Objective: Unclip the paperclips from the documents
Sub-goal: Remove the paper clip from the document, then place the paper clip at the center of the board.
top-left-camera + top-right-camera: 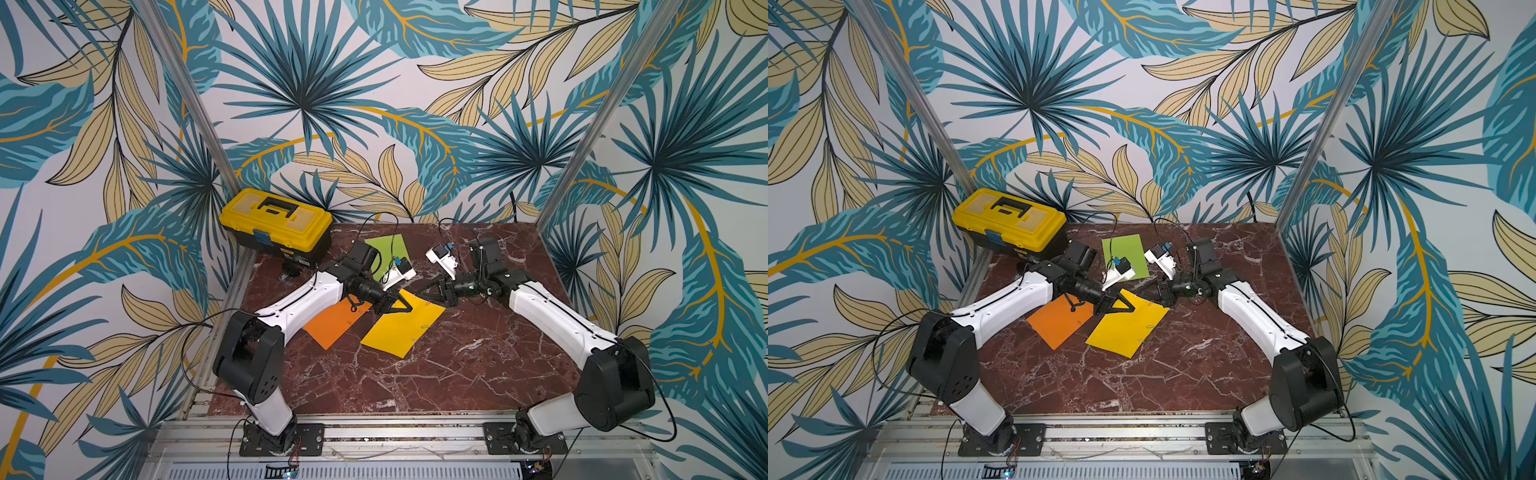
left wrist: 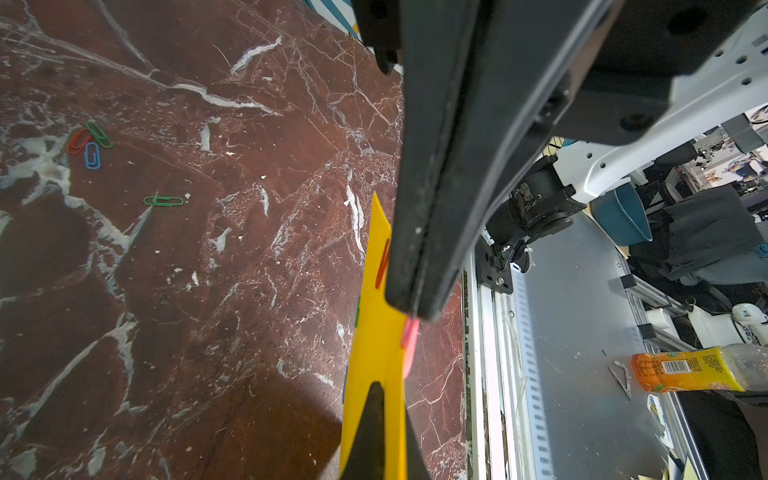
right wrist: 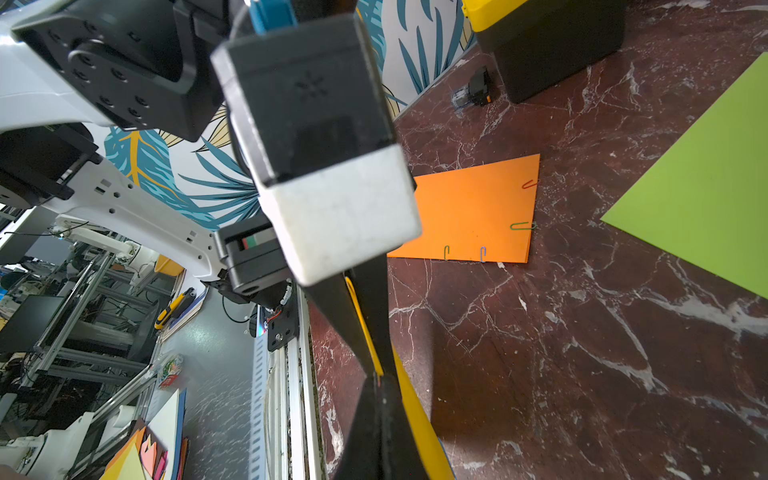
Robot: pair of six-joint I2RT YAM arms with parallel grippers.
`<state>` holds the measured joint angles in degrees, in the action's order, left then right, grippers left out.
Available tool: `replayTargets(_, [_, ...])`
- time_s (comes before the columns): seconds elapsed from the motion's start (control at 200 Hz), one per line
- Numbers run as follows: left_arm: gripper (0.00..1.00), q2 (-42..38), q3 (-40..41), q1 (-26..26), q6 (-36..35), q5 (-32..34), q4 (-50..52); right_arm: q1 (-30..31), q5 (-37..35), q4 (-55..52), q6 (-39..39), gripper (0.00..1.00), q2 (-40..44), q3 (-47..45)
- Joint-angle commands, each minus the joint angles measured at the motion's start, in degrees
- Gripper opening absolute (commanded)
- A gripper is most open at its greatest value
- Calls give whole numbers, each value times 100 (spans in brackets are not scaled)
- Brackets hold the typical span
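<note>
Partway: four loose paperclips (image 2: 92, 145) lie on the bench (image 2: 208, 332), upper left of the left wrist view. Centre-frame in the right wrist view, the orange sheet (image 3: 469, 208) carries four clips. The golden yellow sheet (image 1: 399, 332) carries several, the lime green sheet (image 3: 706, 199) shows none. The left tool (image 2: 376, 399) is clamped on the golden yellow sheet's edge. The right tool (image 2: 415, 309) is closed, seemingly pinching a pink paperclip (image 2: 409, 345) there.

The left arm (image 1: 301, 299) hid from you the top corner of the orange sheet (image 1: 334, 326); its paperclips (image 1: 360, 310) were too small to tell colours.
</note>
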<state>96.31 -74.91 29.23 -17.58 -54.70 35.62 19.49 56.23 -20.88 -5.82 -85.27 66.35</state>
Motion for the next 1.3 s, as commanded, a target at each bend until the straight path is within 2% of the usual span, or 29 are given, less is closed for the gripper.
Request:
replayTargets(0.0, [0, -180, 30, 21, -87, -67, 17, -25, 40, 37, 20, 0, 124, -68])
replayTargets(0.516, [0, -194, 108, 21, -26, 1, 16, -360, -212, 1019, 701, 0, 395, -485])
replayTargets(0.841, [0, -359, 195, 21, 190, 185, 16, -907, -1456, 1478, 1511, 0, 325, -737])
replayTargets(1.092, [0, -436, 280, 21, 186, 266, 16, -1221, -2389, 1390, 2030, 0, -361, -711])
replayTargets(1.297, [0, -408, 199, 21, 163, 241, 16, -1332, -2788, 1123, 2150, 0, -969, -610])
